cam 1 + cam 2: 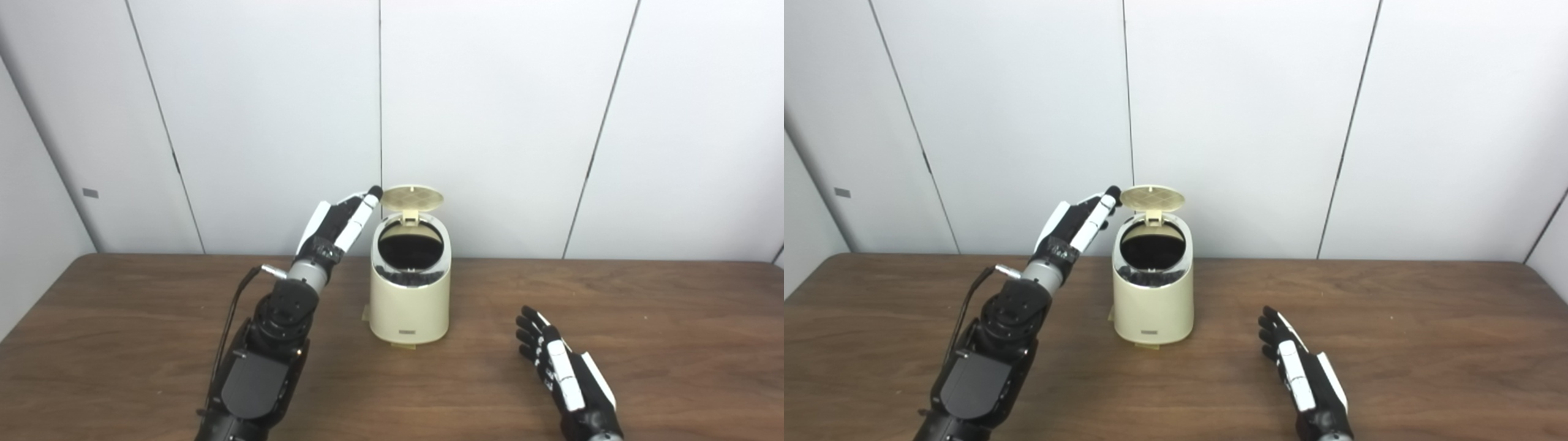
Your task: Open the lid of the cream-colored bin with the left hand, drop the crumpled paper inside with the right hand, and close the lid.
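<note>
Left hand [339, 225], fingers straight and holding nothing, reaches a fingertip beside the raised lid [412, 197] of the upright cream-colored bin [409, 294] mid-worktop [122, 331], its dark mouth facing the cameras, while the right hand [1304, 373] hovers spread and empty nearby.

Bin [1153, 306] — lid [1153, 196] up
</note>
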Motion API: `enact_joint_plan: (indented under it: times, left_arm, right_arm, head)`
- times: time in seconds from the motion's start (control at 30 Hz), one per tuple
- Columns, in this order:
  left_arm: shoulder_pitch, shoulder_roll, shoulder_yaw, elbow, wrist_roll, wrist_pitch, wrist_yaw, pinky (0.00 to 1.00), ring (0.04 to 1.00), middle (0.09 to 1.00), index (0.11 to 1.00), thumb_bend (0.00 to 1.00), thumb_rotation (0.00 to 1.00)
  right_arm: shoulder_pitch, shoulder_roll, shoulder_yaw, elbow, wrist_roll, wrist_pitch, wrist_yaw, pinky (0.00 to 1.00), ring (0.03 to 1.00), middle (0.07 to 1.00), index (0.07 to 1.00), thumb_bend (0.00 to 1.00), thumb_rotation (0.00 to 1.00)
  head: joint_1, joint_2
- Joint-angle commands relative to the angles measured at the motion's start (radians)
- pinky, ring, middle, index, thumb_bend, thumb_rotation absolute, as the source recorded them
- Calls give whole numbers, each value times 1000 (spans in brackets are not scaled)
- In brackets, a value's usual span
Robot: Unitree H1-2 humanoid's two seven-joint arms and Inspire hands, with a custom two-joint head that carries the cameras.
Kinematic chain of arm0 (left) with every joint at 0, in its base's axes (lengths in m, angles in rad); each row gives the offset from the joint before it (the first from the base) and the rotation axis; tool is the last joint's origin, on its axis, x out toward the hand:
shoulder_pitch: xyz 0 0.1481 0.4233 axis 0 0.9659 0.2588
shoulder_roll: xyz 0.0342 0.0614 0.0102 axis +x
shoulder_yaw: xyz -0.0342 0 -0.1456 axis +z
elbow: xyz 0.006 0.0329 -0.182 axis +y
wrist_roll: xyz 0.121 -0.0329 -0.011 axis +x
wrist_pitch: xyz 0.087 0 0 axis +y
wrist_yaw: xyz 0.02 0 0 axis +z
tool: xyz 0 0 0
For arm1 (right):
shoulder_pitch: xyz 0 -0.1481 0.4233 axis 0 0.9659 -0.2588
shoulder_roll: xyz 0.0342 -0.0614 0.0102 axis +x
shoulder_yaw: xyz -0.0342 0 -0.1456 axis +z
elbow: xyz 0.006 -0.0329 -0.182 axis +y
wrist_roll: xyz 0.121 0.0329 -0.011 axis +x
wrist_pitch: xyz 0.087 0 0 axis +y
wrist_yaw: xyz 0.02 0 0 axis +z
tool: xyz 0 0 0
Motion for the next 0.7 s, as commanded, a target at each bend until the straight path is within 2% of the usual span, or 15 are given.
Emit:
enact_joint_plan:
  times: [0.0, 0.1, 0.23, 0.37, 0.67]
  left_arm:
    - [-72, 15, -22, -24, 61, -41, 20, 925, 944, 894, 821, 503, 1000]
    - [-72, 29, -51, -32, 126, -44, 30, 930, 932, 879, 778, 499, 1000]
    - [-74, 53, -83, -23, 217, -96, 59, 847, 904, 868, 712, 514, 1000]
    - [-68, 53, -77, -33, 246, -122, 77, 809, 897, 870, 667, 530, 1000]
    - [-59, 59, -73, -58, 270, -158, 72, 813, 900, 881, 684, 557, 1000]
  right_arm:
    - [-6, -16, 23, 12, -33, -26, 3, 850, 902, 898, 939, 534, 1000]
    - [-9, -28, 36, 28, -60, -53, -1, 796, 887, 885, 944, 528, 1000]
    - [-8, -29, 45, 42, -78, -54, -8, 822, 919, 920, 961, 567, 1000]
    - [-12, -22, 46, 60, -85, -58, -20, 829, 924, 928, 961, 567, 1000]
    - [-21, -24, 50, 70, -90, -44, -22, 815, 909, 929, 960, 539, 1000]
  head:
    - [0, 1]
    - [0, 3]
    - [0, 7]
    - [1, 10]
    - [-1, 27]
